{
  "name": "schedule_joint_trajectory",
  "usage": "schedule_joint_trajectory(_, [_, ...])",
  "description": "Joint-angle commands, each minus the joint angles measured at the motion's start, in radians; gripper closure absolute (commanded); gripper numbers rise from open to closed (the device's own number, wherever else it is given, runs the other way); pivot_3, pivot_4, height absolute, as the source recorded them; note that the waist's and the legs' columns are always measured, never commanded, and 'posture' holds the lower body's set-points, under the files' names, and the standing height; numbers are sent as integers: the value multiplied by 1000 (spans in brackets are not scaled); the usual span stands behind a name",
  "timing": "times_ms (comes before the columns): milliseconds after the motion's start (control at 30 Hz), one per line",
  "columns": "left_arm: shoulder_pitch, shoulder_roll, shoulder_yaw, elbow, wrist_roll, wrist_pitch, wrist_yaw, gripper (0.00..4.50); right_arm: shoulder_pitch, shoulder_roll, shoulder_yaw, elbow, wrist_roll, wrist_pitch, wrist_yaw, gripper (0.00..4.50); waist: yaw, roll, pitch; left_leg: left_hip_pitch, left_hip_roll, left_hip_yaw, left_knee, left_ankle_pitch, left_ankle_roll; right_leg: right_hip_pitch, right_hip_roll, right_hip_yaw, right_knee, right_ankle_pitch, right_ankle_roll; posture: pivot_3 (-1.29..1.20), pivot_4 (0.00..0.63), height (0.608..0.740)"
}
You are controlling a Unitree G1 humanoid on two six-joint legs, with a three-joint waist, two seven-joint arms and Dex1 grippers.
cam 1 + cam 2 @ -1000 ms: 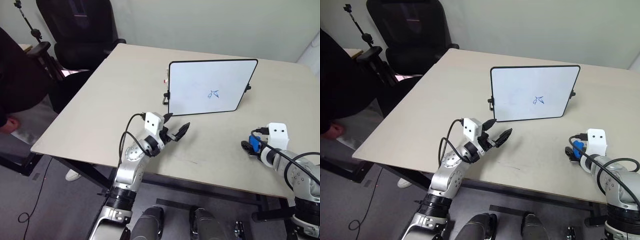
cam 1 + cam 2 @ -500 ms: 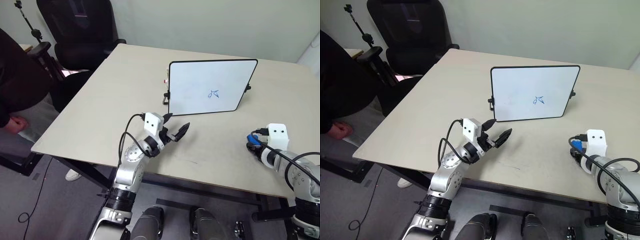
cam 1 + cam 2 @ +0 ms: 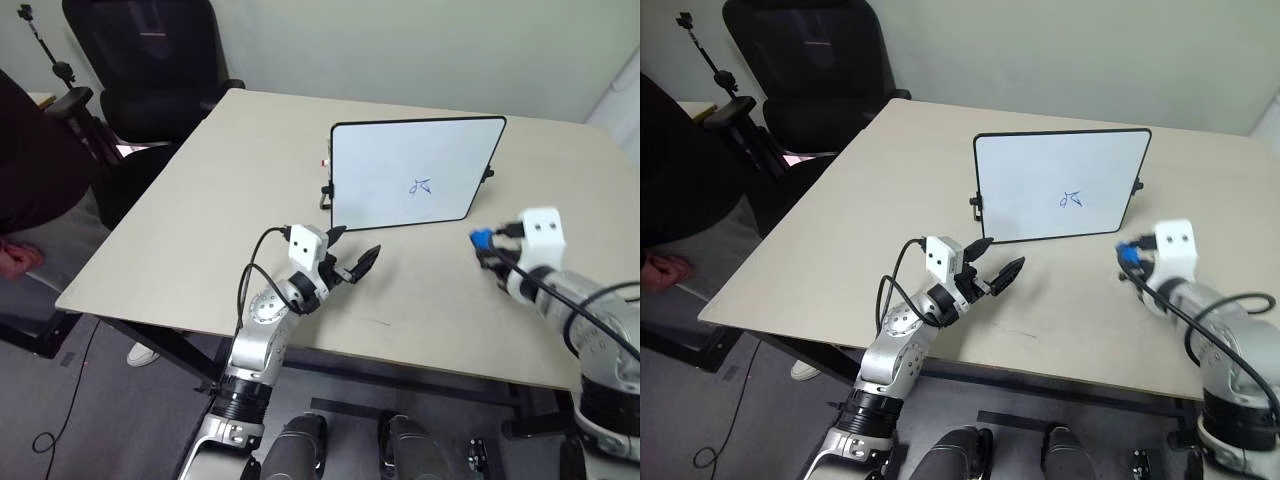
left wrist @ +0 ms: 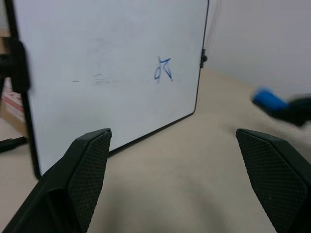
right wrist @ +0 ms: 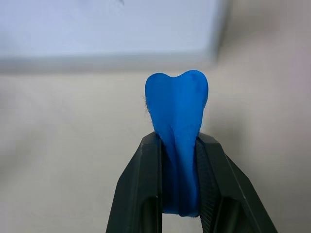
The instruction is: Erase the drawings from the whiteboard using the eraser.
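The whiteboard (image 3: 410,172) stands propped upright at the far middle of the table. A small blue scribble, the drawings (image 3: 421,186), sits right of the middle of its face and shows again as the drawings (image 4: 163,69) in the left wrist view. My right gripper (image 3: 484,246) hovers above the table, low and to the right of the board, shut on the bright blue eraser (image 5: 178,121), which sticks out past the black fingertips. My left gripper (image 3: 355,262) hangs open over the near middle of the table, pointing toward the board with nothing between its fingers (image 4: 87,170).
The beige table (image 3: 200,230) has bare room around the board. A black office chair (image 3: 145,60) stands beyond its far left corner. A person in dark clothes (image 3: 30,160) is at the left edge, beside a tripod (image 3: 45,45).
My right gripper has shut on the eraser and lifted it off the table, moving up and left toward the board. The left arm has held still.
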Motion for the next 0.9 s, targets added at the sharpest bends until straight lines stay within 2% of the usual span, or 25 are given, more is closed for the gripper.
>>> schedule_joint_trajectory(33, [-15, -3, 3, -34, -17, -5, -5, 0, -140, 52, 83, 79, -28, -69, 0, 3793, -1, 0, 0, 0, 0, 0, 0, 0, 0, 0, 0, 0, 1, 0, 0, 0, 150, 740])
schedule_joint_trajectory(200, [-11, -5, 0, -37, -17, -7, 2, 0, -305, 137, 174, 301, -104, -172, -13, 3793, 7, 0, 0, -1, 0, 0, 1, 1, 0, -1, 0, 0, 2, 2, -4, 0, 150, 740])
schedule_joint_trajectory(333, [-7, -7, -3, -39, -9, -15, 14, 0, -369, 172, 200, 426, -147, -253, -2, 3793, 14, 1, 0, -3, 0, 0, 1, -1, -1, -4, 0, 0, 1, 10, -15, 0, 150, 740])
schedule_joint_trajectory(700, [22, 2, -3, -84, -12, -3, 38, 0, -420, 165, 183, 583, -213, -333, -24, 3793, 13, 1, 0, -2, 0, 0, 1, -1, -3, -5, 0, -1, 1, 12, -19, 0, 150, 740])
schedule_joint_trajectory(900, [30, 9, -3, -101, -14, 2, 46, 0, -426, 169, 169, 658, -249, -357, -49, 3793, 13, 1, 0, -2, 1, 0, 1, -1, -3, -5, 0, -1, 1, 10, -16, 0, 150, 740])
